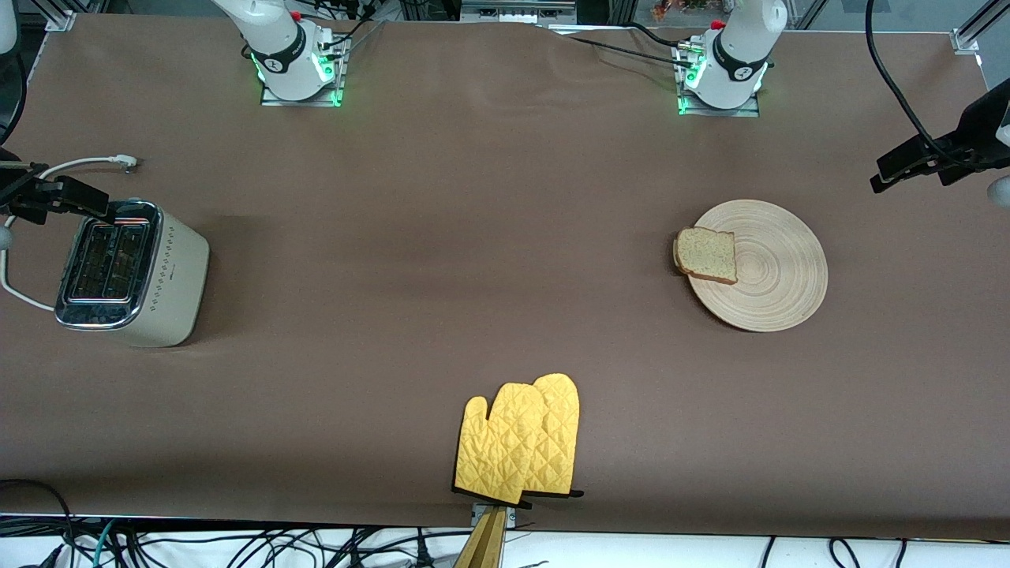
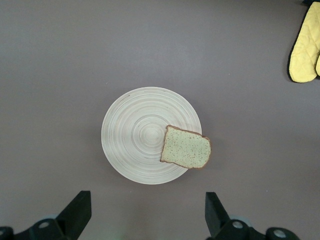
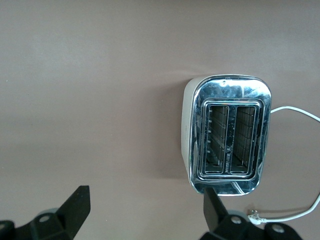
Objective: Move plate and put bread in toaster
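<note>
The plate (image 1: 777, 268) lies on the brown surface (image 1: 473, 237) toward the left arm's end, with the bread (image 1: 707, 254) resting on its rim and overhanging toward the right arm's end; the left hand (image 2: 145, 212) hangs above them, fingers spread wide and holding nothing. The toaster (image 1: 130, 272) stands at the right arm's end with both slots empty, its white cord (image 1: 87, 163) trailing beside it, and the right hand (image 3: 142, 212) hovers over it, equally wide open and empty. A pair of yellow oven mitts (image 1: 521, 442) lies at the edge nearest the front camera; the small writing between the toaster's slots is unreadable.
</note>
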